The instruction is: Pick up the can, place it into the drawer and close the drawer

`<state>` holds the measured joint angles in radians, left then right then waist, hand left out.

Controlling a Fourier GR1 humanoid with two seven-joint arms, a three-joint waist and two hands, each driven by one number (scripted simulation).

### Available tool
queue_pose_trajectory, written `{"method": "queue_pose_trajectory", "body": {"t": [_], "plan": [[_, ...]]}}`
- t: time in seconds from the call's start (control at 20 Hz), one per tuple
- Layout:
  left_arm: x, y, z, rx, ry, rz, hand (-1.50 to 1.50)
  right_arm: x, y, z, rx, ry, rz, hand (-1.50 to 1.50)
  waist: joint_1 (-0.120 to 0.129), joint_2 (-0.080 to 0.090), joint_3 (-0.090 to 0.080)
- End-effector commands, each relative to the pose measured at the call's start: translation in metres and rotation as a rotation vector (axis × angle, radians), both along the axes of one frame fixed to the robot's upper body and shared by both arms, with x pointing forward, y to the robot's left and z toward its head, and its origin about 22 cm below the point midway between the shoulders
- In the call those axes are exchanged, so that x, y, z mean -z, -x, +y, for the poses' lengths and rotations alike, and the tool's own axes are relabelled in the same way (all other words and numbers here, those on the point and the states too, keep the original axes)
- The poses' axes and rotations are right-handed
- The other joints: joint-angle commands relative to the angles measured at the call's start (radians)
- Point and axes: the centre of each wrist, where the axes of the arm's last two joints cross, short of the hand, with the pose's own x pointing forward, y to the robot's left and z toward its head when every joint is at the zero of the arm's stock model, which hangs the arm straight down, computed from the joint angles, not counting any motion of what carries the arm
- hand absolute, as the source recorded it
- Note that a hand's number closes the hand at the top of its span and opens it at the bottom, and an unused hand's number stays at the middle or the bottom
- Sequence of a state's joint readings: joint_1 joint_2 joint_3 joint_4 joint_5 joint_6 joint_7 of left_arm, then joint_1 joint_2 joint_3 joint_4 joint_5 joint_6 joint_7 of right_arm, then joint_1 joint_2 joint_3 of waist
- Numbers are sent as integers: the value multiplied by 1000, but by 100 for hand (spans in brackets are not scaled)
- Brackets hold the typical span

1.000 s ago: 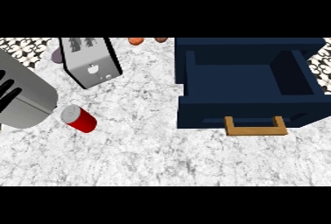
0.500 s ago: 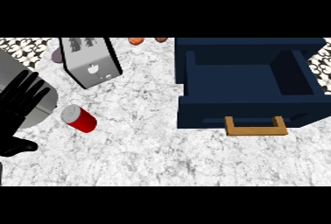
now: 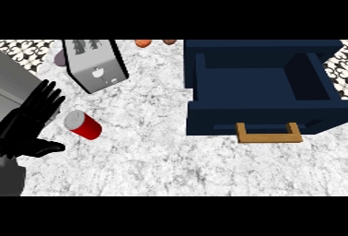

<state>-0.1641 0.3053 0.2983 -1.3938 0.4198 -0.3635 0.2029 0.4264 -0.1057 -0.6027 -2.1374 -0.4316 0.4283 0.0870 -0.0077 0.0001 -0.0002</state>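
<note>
From my feed, the left hand (image 3: pixel 28 126) sits nearest, low at the left edge, black, with its grey forearm cut off by the frame. Its fingers (image 3: pixel 46 94) are straight and spread, pointing up and away, the thumb sticking out to the right; they hold nothing. I see no right hand anywhere.

Just right of that hand, apart from it by a narrow strip of marble, stands the can (image 3: pixel 84 125): a red cylinder with a pale silvery top, upright so its top faces up. It rests on the surface (image 3: pixel 149 152), which is white stone with grey veining. Nothing lies between hand and can.

Well to the right stands the drawer (image 3: pixel 262 87), dark blue, boxy, pulled open, with a tan U-shaped handle (image 3: pixel 268 133) on its near face. Its inside looks bare and shadowed; a partition or side wall at the right I cannot read clearly. Open marble separates can and drawer.

Beyond the can, a toaster (image 3: pixel 95 64) stands, metallic grey with a black side, slots on top, a small knob or mark on its face. Left of it a large grey slab-like body (image 3: pixel 17 83) runs off the frame; I cannot tell what it is. Behind the toaster a small purplish thing peeks out, mostly hidden. At the far edge two orange-brown round things (image 3: pixel 142 43) are cut off by the frame, and patterned tile shows at both far corners.
</note>
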Motion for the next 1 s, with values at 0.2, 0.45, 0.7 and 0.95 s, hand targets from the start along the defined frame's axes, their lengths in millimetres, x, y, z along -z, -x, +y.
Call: {"method": "queue_pose_trajectory", "body": {"t": [0.2,0.45,0.7,0.95], "plan": [[35,-7,20,-74,-21,-1,-150,-6,0,1,14,2,3,-150,0,0,0],[66,1,46,-112,-45,1,-150,-5,12,-3,-3,4,12,-150,-5,1,-1],[89,13,46,-117,-55,41,-150,-16,21,7,-15,1,-1,-150,-2,0,0],[118,1,36,-82,-41,59,-150,0,14,-10,3,-20,-9,-150,-9,3,-1]]}}
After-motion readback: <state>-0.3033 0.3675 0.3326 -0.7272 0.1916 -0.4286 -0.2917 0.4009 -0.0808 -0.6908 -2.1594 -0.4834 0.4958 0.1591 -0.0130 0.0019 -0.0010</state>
